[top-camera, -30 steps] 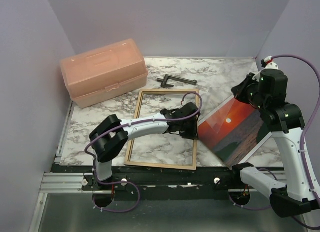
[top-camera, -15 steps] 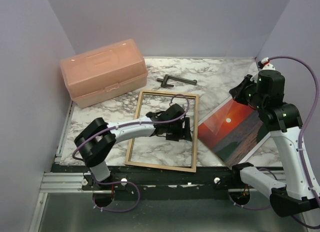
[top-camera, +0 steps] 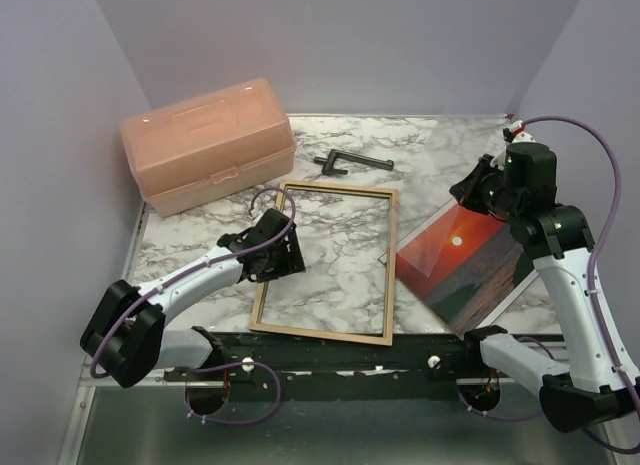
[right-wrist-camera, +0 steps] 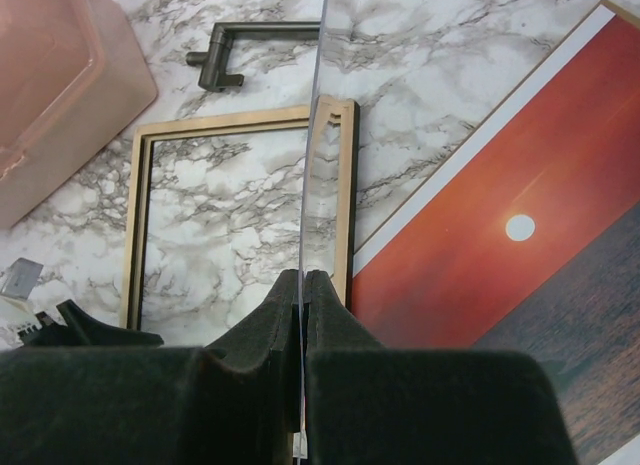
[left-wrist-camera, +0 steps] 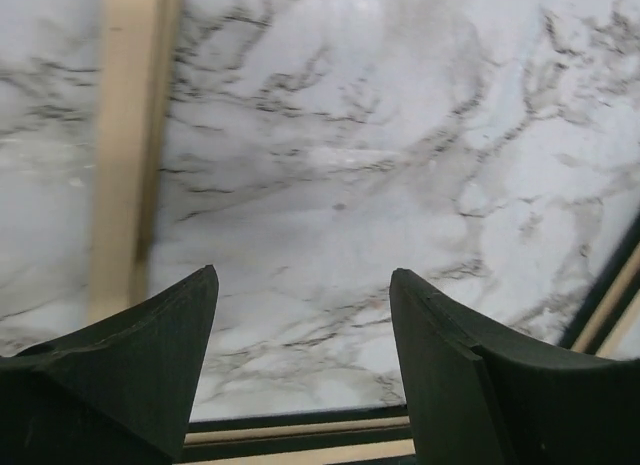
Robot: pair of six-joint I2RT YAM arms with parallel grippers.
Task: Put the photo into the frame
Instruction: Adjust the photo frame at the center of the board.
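The frame (top-camera: 340, 187) lay flat at the centre of the marble bench (top-camera: 440, 145), tan side up, with bare marble showing through its opening. The photo (top-camera: 465, 260) was not in it. It sat picture side up at the right of the top view, just beside the frame's right edge, and whether the two touched could not be told.

The left gripper (left-wrist-camera: 302, 280) hung above the left part of the frame. Its jaws stood wide apart and held nothing, and only marble and the tan bars showed between them.

The right gripper (right-wrist-camera: 303, 277), at the upper right of the top view, was pinched tight on the edge of a thin clear sheet (right-wrist-camera: 315, 135). The wrist view showed the sheet edge-on as a bright line rising from the fingers. In the top view it appeared only as a pale sheen over the photo's left part.

This looked like a preparatory step, since the photo itself had not been gripped. The next move probably called for the left gripper to straighten the frame while the right arm kept hold of the clear sheet. One gripper would then need to catch the photo by an edge, which is awkward with a flat glossy print. The photo would have to be squared to the opening before being lowered in.
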